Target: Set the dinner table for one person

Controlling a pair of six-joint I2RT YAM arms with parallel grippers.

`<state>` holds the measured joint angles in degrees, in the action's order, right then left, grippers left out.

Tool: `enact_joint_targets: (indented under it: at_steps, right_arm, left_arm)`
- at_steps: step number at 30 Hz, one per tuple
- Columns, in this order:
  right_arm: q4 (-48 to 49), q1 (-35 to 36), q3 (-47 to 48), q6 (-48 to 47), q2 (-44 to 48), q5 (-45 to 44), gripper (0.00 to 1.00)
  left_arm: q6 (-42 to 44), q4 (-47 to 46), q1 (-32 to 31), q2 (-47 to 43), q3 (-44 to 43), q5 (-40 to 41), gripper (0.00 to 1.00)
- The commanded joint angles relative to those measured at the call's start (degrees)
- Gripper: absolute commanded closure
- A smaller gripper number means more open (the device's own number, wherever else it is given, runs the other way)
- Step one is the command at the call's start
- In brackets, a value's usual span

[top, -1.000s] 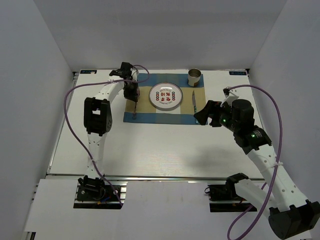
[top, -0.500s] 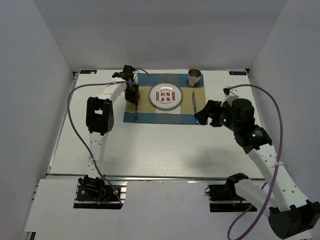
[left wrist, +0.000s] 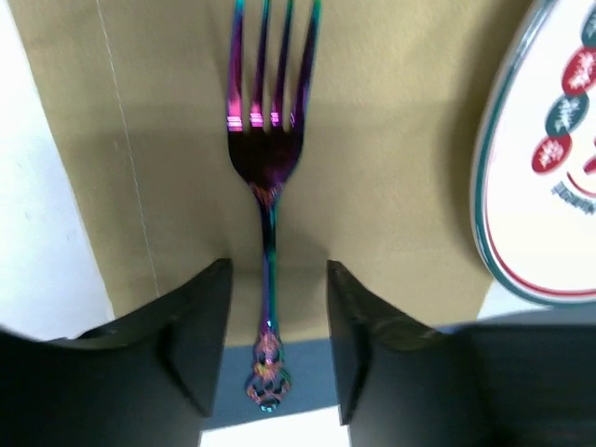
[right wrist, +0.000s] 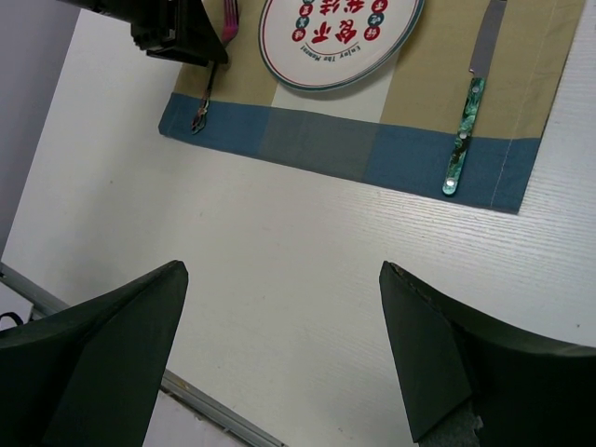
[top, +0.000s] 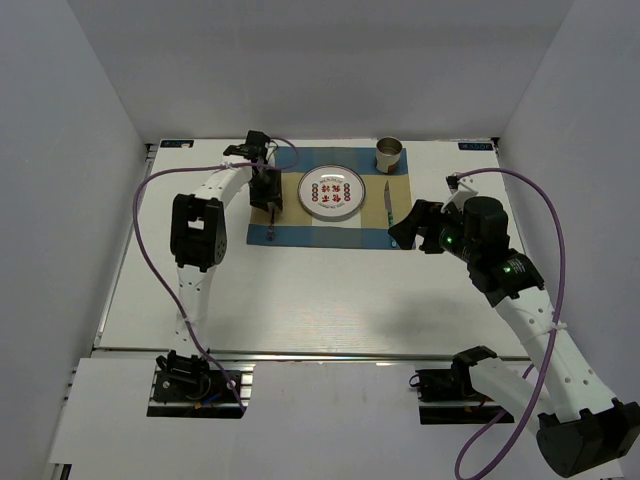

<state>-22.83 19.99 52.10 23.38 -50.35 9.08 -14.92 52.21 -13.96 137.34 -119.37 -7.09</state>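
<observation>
The dinner table [top: 300, 290] is a wide white top. On it lies a blue-and-tan placemat [top: 320, 233] with a patterned plate [top: 332, 193] at its middle. An iridescent fork [left wrist: 268, 140] lies flat on the mat left of the plate, tines pointing away. My left gripper [left wrist: 277, 279] stands open over the fork's handle, a gap on each side of it. From above, the left gripper [top: 268, 200] covers the fork's [top: 271, 230] upper part. A knife [top: 387, 203] lies right of the plate. My right gripper [top: 405, 228] hovers open and empty off the mat's near right corner.
A metal cup [top: 389, 155] stands at the mat's far right corner. In the right wrist view, the placemat [right wrist: 317, 140], plate [right wrist: 335, 37] and knife [right wrist: 463, 140] lie beyond bare table [right wrist: 279, 242]. White walls close in the table's left, right and back.
My left gripper has opened and let go of the fork, which now rests on the placemat. The right arm has not moved.
</observation>
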Motion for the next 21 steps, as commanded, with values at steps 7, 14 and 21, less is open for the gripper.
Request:
enact_joint_targets:
  at_steps: [7,14,21]
  right_arm:
    - [-11.6,0.4,9.8,-2.4,-0.6,-14.7,0.11]
    - [-21.4,0.1,15.9,-4.8,5.5,-21.7,0.11]
    - [-31.3,0.6,18.8,-7.5,12.9,-30.0,0.11]
  left_arm:
    - [-10.3,-5.4,-0.6,-34.4,19.9,12.4,0.02]
    - [-10.1,1.1,0.0,-59.6,36.7,26.5,0.02]
    - [-12.0,9.2,0.0,-85.3,46.9,33.6,0.02]
